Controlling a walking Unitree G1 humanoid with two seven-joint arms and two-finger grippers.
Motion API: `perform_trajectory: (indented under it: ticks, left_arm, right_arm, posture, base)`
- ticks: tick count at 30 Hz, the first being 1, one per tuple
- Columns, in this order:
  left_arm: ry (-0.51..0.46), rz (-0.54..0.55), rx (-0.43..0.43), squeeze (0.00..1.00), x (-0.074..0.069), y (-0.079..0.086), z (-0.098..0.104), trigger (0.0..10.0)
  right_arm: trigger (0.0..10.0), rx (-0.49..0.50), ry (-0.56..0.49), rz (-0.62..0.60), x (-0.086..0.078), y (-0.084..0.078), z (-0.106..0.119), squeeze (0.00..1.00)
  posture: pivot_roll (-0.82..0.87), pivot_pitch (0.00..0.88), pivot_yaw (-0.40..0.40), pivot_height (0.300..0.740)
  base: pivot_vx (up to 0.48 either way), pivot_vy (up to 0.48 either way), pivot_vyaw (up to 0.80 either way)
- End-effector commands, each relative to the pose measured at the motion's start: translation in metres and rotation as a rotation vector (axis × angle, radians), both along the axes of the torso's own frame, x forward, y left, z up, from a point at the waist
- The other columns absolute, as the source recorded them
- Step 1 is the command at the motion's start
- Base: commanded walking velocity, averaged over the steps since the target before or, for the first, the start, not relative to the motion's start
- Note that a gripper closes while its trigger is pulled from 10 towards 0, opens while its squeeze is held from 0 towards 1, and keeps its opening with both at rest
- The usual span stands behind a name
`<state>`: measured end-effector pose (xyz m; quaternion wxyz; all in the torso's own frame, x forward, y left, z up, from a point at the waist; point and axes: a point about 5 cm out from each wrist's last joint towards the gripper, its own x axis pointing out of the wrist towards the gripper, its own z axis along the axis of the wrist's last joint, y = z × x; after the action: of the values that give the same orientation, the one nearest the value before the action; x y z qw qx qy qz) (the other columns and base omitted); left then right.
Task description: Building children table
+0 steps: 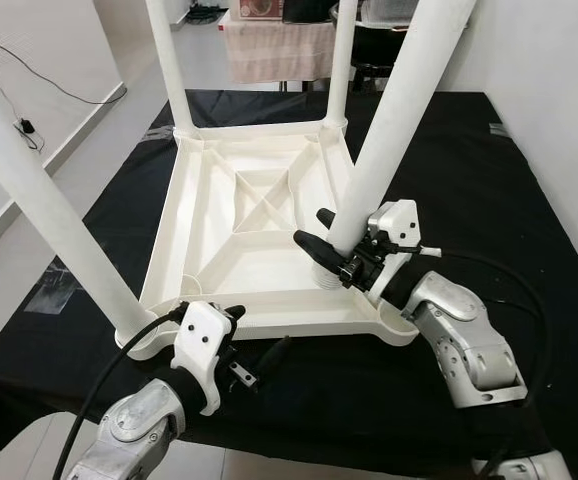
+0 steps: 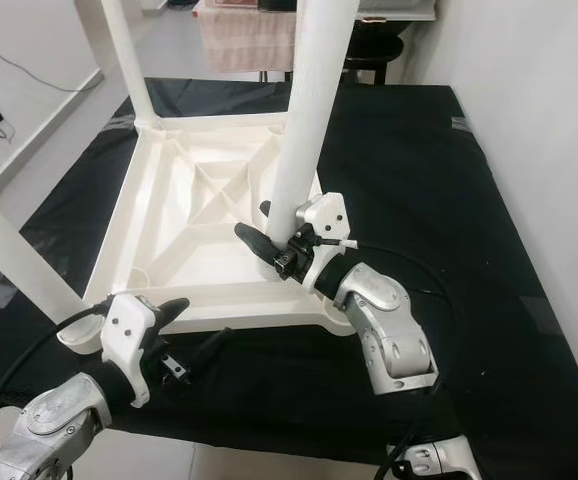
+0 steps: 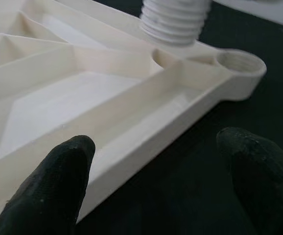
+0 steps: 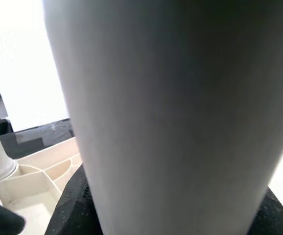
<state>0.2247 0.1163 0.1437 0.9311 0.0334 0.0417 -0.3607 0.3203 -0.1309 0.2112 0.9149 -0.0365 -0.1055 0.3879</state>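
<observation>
Tabletop (image 1: 259, 215) lies upside down on black worktop (image 1: 449, 150). Right end effector (image 1: 326, 240) pinches loose leg (image 1: 389, 130) beside near-right corner socket. Left end effector (image 1: 237, 340) spread at near edge, touching nothing.

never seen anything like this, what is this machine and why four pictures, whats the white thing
This is a humanoid robot with two silver arms, each ending in a hand of two long black fingers. The two wide pictures come from the two eyes of a camera on its head, looking down. The other two come from cameras on its wrists, looking along the fingers.

On the black cloth lies an upside-down white plastic children's tabletop, ribbed side up. Three white plastic legs stand at its corners. The right hand is shut on the fourth white plastic leg, holding its threaded end above the tabletop, beside the empty round corner socket. That leg is the big blur in the right wrist picture. The left hand is open at the tabletop's near edge, holding nothing.
</observation>
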Motion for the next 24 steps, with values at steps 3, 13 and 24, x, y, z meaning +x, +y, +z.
perform_trajectory:
  ticks: [3, 13, 24]
  left_arm:
    - [0.03, -0.07, 0.045, 0.0, -0.005, -0.001, -0.008, 10.0]
    - [0.011, -0.048, 0.011, 0.0, -0.002, 0.001, -0.005, 10.0]
    - [0.061, -0.235, 0.039, 0.0, -0.019, -0.005, -0.004, 10.0]
  right_arm:
    - [10.0, 0.016, -0.034, 0.001, 0.002, -0.012, 0.009, 0.0]
    - [10.0, 0.012, -0.045, 0.05, -0.007, -0.017, 0.014, 0.0]
    - [10.0, -0.028, -0.002, 0.195, -0.015, -0.024, 0.011, 0.0]
  posture:
    - [-0.1, 0.162, 0.026, 0.74]
    - [-0.1, 0.166, 0.047, 0.74]
    - [-0.07, 0.211, 0.043, 0.74]
  base:
    - [0.0, 0.0, 0.0]
    - [0.0, 0.0, 0.0]
    - [0.0, 0.0, 0.0]
